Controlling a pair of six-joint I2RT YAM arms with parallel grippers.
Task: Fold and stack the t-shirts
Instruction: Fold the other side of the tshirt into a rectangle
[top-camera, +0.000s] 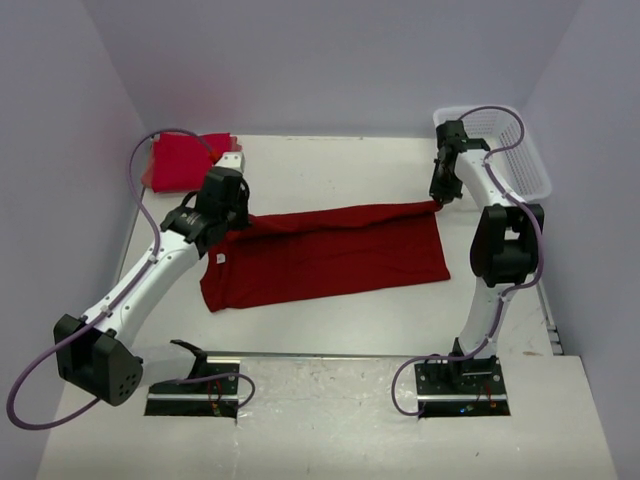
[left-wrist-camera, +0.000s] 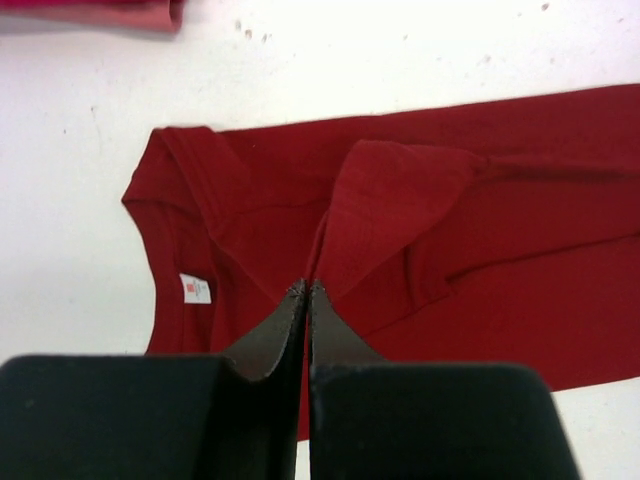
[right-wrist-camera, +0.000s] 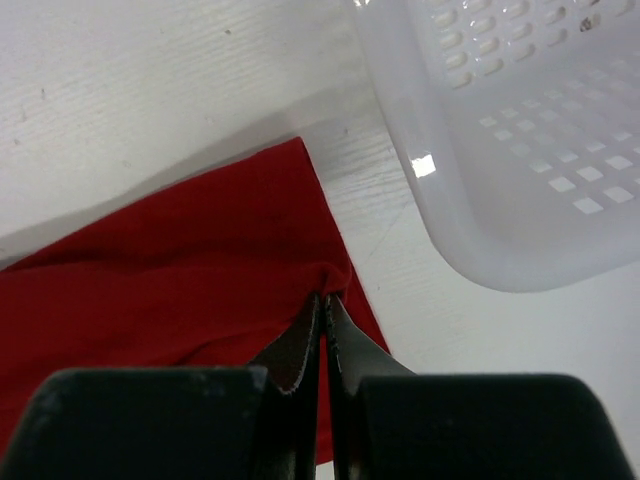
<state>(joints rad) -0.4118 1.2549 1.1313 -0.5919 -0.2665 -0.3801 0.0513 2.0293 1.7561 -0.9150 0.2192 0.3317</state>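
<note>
A crimson t-shirt (top-camera: 330, 255) lies stretched across the middle of the table, neck end to the left. My left gripper (top-camera: 238, 222) is shut on its far left edge; the left wrist view shows the pinched cloth (left-wrist-camera: 385, 215) lifted above the neck and label. My right gripper (top-camera: 437, 203) is shut on the shirt's far right corner, which the right wrist view shows as a pinched fold (right-wrist-camera: 335, 275). Between the two grippers the far edge hangs taut. A folded bright red t-shirt (top-camera: 183, 160) lies at the far left corner.
A white plastic lattice basket (top-camera: 500, 145) stands at the far right corner, close beside my right gripper; its wall (right-wrist-camera: 500, 180) fills the right of the right wrist view. Grey walls enclose the table on three sides.
</note>
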